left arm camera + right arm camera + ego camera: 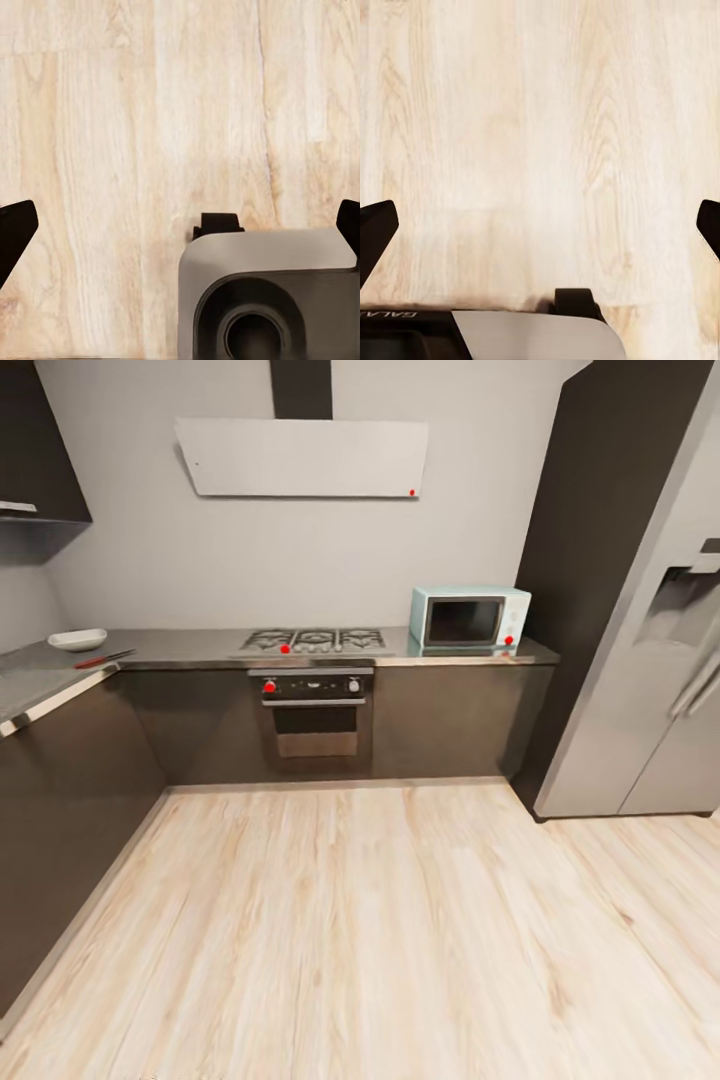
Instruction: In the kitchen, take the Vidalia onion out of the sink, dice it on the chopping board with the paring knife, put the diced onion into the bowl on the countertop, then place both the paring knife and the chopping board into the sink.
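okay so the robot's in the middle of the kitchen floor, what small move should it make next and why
Probably turn left and roll toward the corner countertop: the bowl and a slim red-handled tool beside it, perhaps the knife, lie there. Both hands hang open and empty over the floor.

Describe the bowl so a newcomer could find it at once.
Start at the hob in the middle of the back countertop and follow the worktop to its far left corner. The bowl sits there, near the wall, with a slim red-handled knife lying just in front of it. It is the only white, shallow dish on the grey surface.
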`<state>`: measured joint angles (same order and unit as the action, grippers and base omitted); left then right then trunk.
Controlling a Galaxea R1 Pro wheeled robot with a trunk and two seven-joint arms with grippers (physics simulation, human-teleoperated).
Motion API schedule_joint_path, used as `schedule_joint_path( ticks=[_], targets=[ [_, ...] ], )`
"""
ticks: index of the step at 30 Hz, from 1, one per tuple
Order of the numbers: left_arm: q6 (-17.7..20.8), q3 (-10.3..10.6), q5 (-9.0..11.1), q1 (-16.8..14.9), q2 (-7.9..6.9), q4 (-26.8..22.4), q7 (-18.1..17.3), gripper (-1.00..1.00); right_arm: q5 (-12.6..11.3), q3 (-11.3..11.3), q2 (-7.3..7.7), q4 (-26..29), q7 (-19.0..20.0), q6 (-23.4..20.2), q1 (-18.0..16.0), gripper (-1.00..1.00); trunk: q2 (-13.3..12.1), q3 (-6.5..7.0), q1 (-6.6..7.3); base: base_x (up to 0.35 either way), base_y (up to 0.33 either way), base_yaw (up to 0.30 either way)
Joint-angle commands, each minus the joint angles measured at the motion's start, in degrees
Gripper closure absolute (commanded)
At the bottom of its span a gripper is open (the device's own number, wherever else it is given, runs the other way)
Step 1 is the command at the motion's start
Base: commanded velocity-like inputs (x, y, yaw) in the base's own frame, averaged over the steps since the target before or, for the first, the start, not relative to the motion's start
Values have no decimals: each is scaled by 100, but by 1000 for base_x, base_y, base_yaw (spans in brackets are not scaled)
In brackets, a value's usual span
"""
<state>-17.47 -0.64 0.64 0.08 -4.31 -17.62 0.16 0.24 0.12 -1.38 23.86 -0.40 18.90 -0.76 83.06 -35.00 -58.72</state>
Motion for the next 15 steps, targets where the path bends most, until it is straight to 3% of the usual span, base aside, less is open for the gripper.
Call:
schedule_joint_path(
  ticks=[1, 15],
  targets=[
    [-11, -5, 6, 1, 0, -5, 2, -100, 2, 2, -1, -4, -4, 18, -3, -100, 2, -8, -1, 118, -143, 267],
    [-11, -6, 6, 1, 0, -5, 2, -100, 2, 6, -3, -4, -4, 17, -3, -100, 2, -51, -1, 117, -143, 267]
  ],
)
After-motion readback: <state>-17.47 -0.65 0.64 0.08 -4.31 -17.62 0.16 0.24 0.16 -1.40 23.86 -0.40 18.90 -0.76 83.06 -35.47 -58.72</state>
